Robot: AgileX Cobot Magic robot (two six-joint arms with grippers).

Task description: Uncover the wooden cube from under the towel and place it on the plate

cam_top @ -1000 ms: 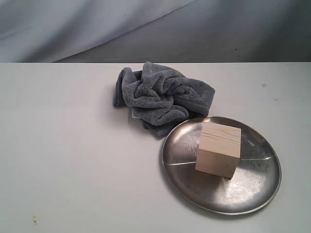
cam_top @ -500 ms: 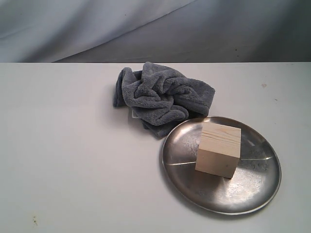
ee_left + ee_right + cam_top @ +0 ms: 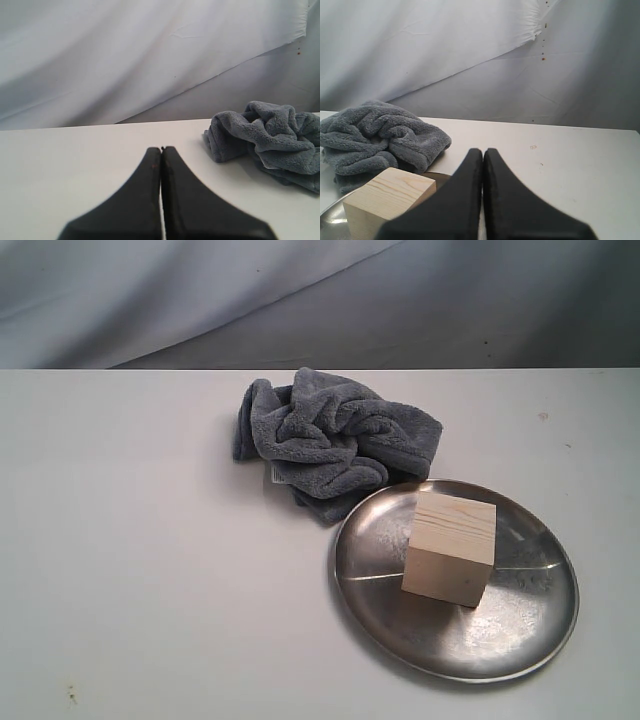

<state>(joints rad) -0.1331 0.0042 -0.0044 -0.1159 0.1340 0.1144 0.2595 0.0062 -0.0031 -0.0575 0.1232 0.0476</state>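
The pale wooden cube [image 3: 450, 547] stands uncovered on the round silver plate [image 3: 520, 625] at the right of the table; it also shows in the right wrist view as the cube [image 3: 385, 197] on the plate [image 3: 332, 215]. The dark grey towel [image 3: 335, 435] lies crumpled behind the plate, touching its far rim. My left gripper [image 3: 161, 150] is shut with nothing in it, well apart from the towel [image 3: 270, 137]. My right gripper [image 3: 483, 151] is shut and empty beside the cube, with the towel [image 3: 380, 135] beyond. Neither gripper appears in the exterior view.
The white table [image 3: 150, 570] runs wide to the left and front of the plate. A draped grey backdrop [image 3: 320, 300] hangs behind the table's far edge.
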